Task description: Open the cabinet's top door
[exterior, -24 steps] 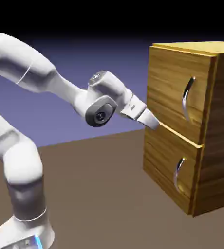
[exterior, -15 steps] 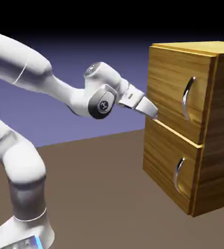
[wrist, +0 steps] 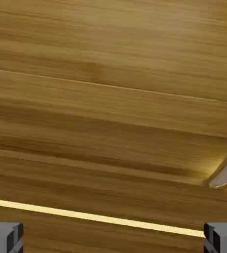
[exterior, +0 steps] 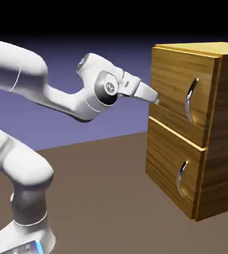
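1. Raised since the earlier frame: gripper (exterior: pixel 157 101), its fingers (wrist: pixel 218 237) spread wide, grasping nothing.
2. Top door (exterior: pixel 179 92): closed, above the lower panel (exterior: pixel 173 163), at the exterior view's right.

Exterior view: open air above and below the claw (exterior: pixel 156 101), over the brown table (exterior: pixel 101 188). Top door (exterior: pixel 178 84) blocks the way ahead. Its curved silver handle (exterior: pixel 189 101) juts out toward the exterior view's right; bare wood between claw and handle. Lower handle (exterior: pixel 181 178) protrudes beneath.
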### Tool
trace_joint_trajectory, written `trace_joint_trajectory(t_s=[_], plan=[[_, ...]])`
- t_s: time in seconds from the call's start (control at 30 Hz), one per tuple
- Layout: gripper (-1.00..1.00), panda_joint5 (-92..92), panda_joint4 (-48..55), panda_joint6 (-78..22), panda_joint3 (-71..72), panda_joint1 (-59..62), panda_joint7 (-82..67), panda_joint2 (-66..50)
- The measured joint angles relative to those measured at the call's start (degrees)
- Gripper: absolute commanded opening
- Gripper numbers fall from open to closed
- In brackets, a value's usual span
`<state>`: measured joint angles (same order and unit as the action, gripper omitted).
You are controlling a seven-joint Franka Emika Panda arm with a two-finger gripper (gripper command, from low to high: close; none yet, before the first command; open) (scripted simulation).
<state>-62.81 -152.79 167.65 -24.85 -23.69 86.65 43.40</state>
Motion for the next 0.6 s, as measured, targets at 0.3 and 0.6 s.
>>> trace_joint_trajectory(t_s=[0.3,0.6], plan=[[0.0,-22.4,2.9,-2.3,-8.9,-8.2,15.8,3.8],[0.0,-44.9,5.9,-4.5,-17.7,-16.4,31.6,7.7]])
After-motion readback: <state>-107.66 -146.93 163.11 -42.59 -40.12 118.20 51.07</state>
